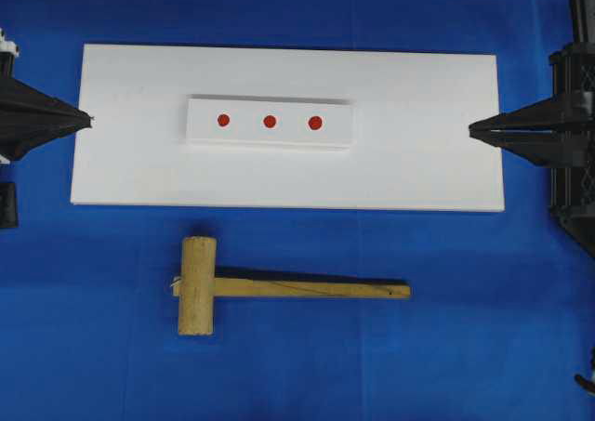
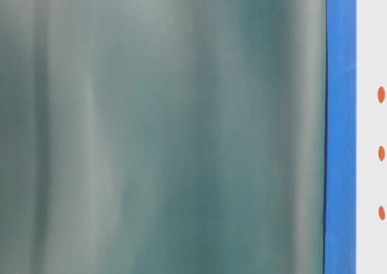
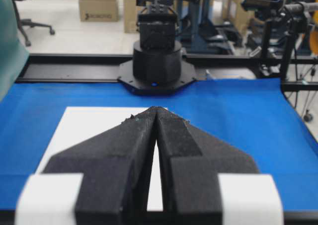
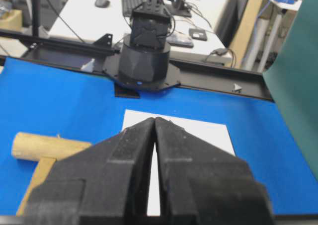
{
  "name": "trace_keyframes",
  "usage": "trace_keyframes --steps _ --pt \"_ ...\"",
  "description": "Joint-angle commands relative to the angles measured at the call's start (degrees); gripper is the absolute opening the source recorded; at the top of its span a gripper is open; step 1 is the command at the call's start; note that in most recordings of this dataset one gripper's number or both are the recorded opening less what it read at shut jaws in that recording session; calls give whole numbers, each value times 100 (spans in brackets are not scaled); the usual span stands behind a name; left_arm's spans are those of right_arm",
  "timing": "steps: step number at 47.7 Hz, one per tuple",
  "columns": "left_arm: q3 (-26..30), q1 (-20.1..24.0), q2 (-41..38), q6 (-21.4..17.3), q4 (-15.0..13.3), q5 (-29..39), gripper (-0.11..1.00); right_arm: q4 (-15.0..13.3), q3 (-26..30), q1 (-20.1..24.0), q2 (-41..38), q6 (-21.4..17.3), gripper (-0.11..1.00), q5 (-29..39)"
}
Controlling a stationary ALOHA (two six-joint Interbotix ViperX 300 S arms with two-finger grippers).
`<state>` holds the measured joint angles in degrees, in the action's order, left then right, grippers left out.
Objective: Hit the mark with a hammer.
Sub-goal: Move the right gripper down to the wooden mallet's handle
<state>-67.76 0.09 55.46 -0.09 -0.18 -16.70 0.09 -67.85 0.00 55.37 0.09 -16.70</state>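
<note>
Starting from the right hand (image 1: 472, 131) at the right edge of the overhead frame, its two fingers were pressed together to a point, holding nothing, the tip just at the right border of the white board (image 1: 446, 175). Its own wrist view showed the same thing: the black fingers (image 4: 134, 150) met at their tips with only a thin slit between them lower down. At the left edge of the overhead frame, the left hand (image 1: 90, 119) mirrored it, closed to a point and empty, its tip touching or just short of the board's left border.

Moving outward, neither hand pointed at the hammer (image 1: 279, 289). It lay on the blue bench (image 1: 521, 347) in the lower middle of the overhead frame, below the board and apart from it. Its long axis ran left to right across the frame, roughly parallel to the board's lower edge. The thick head (image 1: 197, 285) sat at the left end, standing crosswise to the handle (image 1: 316, 288), whose free end reached toward the right.

From the right hand, then, the hammer lay down and to the left; the handle's end was the nearest part. From the left hand it lay down and to the right, head first. I judged the right hand better placed for a grasp on the handle.

Three red marks (image 1: 270, 121) sat in a row on a raised white block (image 1: 270, 123) at the board's upper middle, above the hammer.
</note>
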Motion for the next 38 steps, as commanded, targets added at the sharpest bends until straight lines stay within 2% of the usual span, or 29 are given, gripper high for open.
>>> trace_keyframes --steps 1,6,12,17,24,28,32,38 --pt "105 0 -18 18 -70 114 0 44 202 0 -88 -62 0 -9" --pt "97 0 18 26 -70 211 0 290 404 62 -272 -220 -6 246" --pt "97 0 35 26 -79 237 0 299 624 211 -615 -448 -6 554" --pt "97 0 35 26 -79 237 0 299 782 439 -1028 -563 -5 536" --pt "97 0 35 26 -79 237 0 334 1002 729 -1626 -703 2 369" --pt "97 0 26 26 -79 237 0 404 1143 853 -2074 -817 14 237" --pt "88 0 26 26 -79 237 0 475 1274 940 -2505 -940 35 132" --pt "88 0 26 26 -79 237 0 633 1617 1125 -3252 -993 72 79"
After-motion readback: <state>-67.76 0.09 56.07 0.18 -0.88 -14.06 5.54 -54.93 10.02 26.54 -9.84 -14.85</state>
